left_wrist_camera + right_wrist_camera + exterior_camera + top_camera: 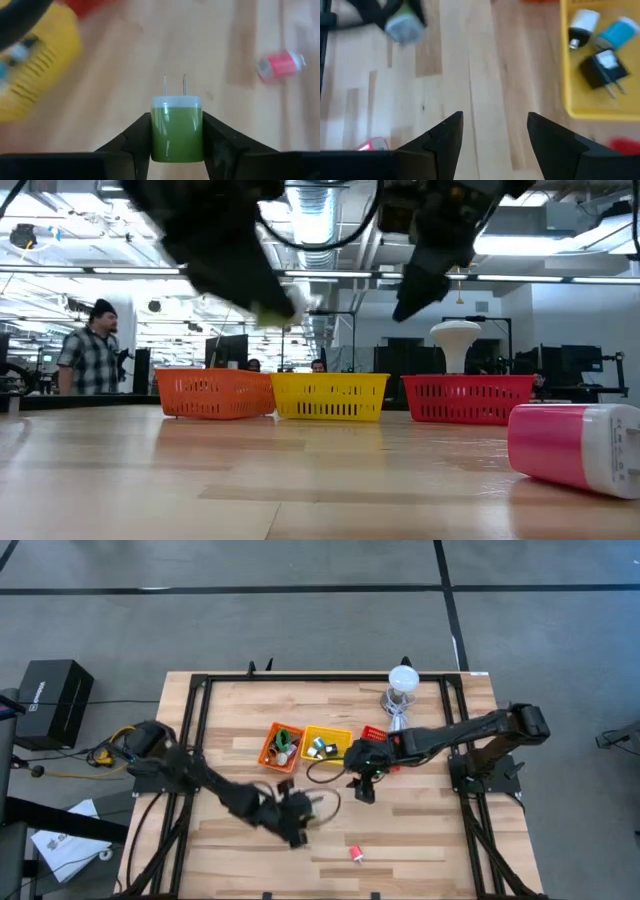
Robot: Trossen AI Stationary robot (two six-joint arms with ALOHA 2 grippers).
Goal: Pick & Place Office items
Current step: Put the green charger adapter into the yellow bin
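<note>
My left gripper point(177, 120) is shut on a green plug adapter point(177, 132) with a white face and two metal prongs, lifted above the wood in front of the baskets point(295, 812). My right gripper point(495, 130) hangs open and empty over bare table just in front of the yellow basket point(362, 785). Inside the yellow basket point(566, 75) lie a black adapter point(602, 67), a blue one point(620, 30) and a white-and-black one point(582, 22). A pink adapter point(357, 854) lies on its side near the table's near edge point(575, 445). My left gripper pinches the green adapter's body point(177, 145) between its two fingers, one on each flat side. The white face and prongs point(174, 85) stick out past the fingertips. The adapter is lifted clear of the table point(275, 310).
Orange point(280, 745), yellow point(327, 744) and red point(375, 737) mesh baskets stand in a row mid-table; the orange one holds small items. A lamp with a white top point(402, 685) stands near the far edge. A person point(90, 350) stands beyond the table. Bare wood stretches along the near side.
</note>
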